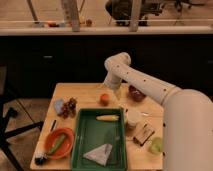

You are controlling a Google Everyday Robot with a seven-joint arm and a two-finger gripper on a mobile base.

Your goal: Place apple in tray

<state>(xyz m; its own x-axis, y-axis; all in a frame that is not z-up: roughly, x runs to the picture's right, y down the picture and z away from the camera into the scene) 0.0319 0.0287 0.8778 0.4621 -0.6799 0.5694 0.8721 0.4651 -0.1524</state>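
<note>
The tray (81,146) lies at the near middle of the wooden worktop (87,91), its long sides running away from the camera. The apple (104,98) sits on the bare worktop just beyond the tray's far rim, about level with the middle of that rim, close to it but outside it. The gripper (116,93) hangs beyond the tray's far right corner, just to the right of the apple and low over the worktop; whether it is spread or closed up, and whether it touches the apple, cannot be told. The white arm (150,85) reaches it from the tray's right side, rising to a bent joint above the worktop's far edge and then dropping steeply. Inside the tray, a corn cob (108,118) lies crosswise near the far rim, and a pale triangular piece (99,154) lies at the near end. Left of the tray's near half stands an orange bowl (50,137) holding a long green item (58,144). Beyond the tray's far left corner lies a grape cluster (69,106) with a pale bluish thing (58,105) touching its left side. Right of the tray's far corner stands a white cup (133,117); beyond that, a maroon bowl (136,93). Right of the tray's middle lies a brown block (143,134), and beside it, further right, a pale green ball (156,145).
</note>
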